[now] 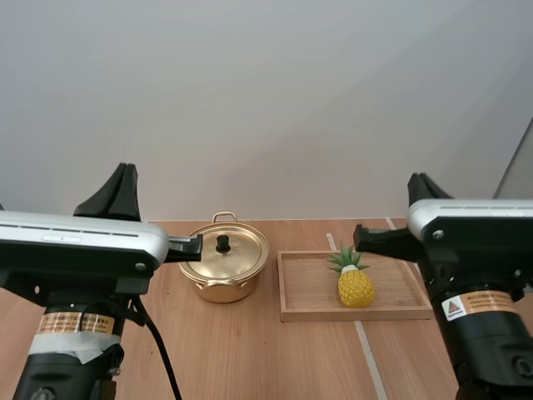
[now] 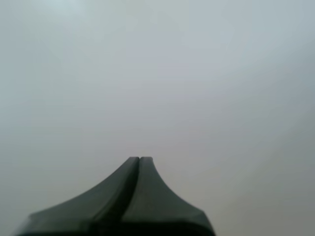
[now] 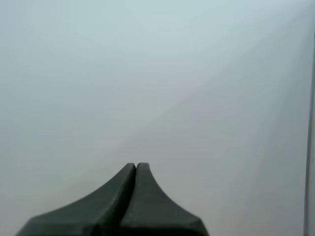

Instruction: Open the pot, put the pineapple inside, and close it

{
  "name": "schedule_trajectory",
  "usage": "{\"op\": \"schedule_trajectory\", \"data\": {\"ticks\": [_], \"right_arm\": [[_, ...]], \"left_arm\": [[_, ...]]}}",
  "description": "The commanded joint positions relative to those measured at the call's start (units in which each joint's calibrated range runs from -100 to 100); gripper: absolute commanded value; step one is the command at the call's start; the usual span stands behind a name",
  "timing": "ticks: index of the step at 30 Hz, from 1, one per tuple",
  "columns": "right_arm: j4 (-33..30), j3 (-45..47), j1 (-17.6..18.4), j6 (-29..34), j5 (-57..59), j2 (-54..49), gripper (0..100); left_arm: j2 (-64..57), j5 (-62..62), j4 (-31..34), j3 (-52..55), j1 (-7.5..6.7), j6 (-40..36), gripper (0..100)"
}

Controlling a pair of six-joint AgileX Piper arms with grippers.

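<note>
The pot (image 1: 223,267) is sitting lidded near the far edge of the table (image 1: 250,358); left gripper (image 2: 140,158) and right gripper (image 3: 136,165) are hanging pinched together, the left likely needing to open squarely over the knob (image 1: 223,243).

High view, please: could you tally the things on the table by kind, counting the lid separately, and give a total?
pot: 1
lid: 1
pineapple: 1
wooden tray: 1
Total: 4
</note>
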Motion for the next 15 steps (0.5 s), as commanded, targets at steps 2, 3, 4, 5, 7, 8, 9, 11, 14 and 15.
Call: {"op": "schedule_trajectory", "data": {"ticks": [2,3,4,5,7,8,9,11,14,15], "right_arm": [[-4.0,-7.5,-0.2,-1.4,0.5,-0.3,0],[-4.6,-9.2,-0.2,-1.4,0.5,-0.3,0],[-4.6,-11.0,-0.2,-1.4,0.5,-0.3,0],[-4.6,-12.5,-0.2,-1.4,0.5,-0.3,0],[-5.4,-16.3,-0.2,-1.4,2.0,-0.3,0],[-5.4,-18.4,-0.2,-1.4,3.3,0.2,0],[-5.4,-20.9,-0.2,-1.4,4.9,1.5,0],[-5.4,-24.7,-0.2,-1.4,6.3,4.0,0],[-5.4,-31.4,-0.2,-1.4,6.3,8.3,0],[-5.4,-33.2,-0.2,-1.4,6.3,9.7,0]], "left_arm": [[-0.3,-3.3,1.6,-8.1,-0.23,-0.6,0],[-0.3,-3.2,1.6,-9.7,-0.23,-0.7,0],[-0.3,-2.6,1.6,-11.3,-0.23,-0.7,0],[-0.3,-0.9,1.6,-12.9,-0.23,-0.7,0],[-0.3,5.5,1.6,-17.1,-0.23,-0.7,0],[0.5,9.5,1.6,-19.7,-0.23,-0.7,0],[1.5,13.2,1.2,-22.8,-0.23,-0.7,0],[3.6,14.5,1.2,-27.4,-0.23,-0.7,0],[7.2,14.4,1.2,-34.0,-0.23,-0.7,0],[8.6,14.4,1.2,-36.4,-0.23,-0.7,0]]}}
